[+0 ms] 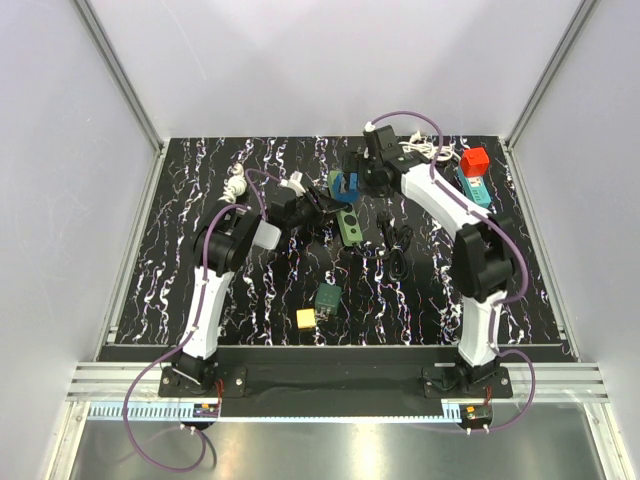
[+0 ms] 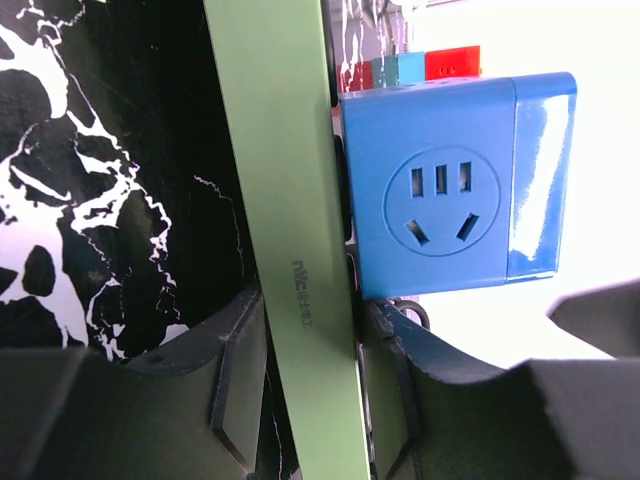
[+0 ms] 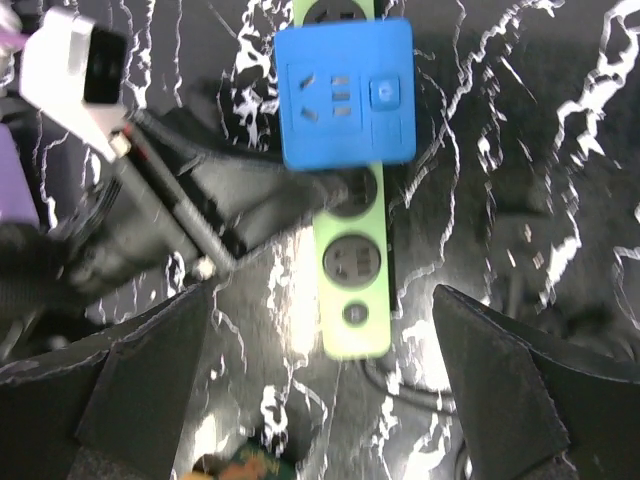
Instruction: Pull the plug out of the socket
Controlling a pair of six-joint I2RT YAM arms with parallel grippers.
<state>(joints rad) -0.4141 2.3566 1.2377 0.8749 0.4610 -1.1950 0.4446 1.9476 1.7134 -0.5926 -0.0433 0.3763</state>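
Left gripper (image 2: 312,345): clamps strip (image 2: 290,180) beside plug (image 2: 445,190), bracing it
Right gripper (image 3: 322,330): wide apart above plug, poised to pull

A blue cube-shaped plug (image 3: 345,92) sits seated on a light green power strip (image 3: 352,270), towards the strip's far end, still plugged in. Its top face carries 1 socket and a round button; a side face carries another socket. The strip is long and narrow and lies mid-table, running from near to far, face up. 2 of its sockets and a round button show nearer than the plug. It may be raised slightly off the table; the views leave this unclear.
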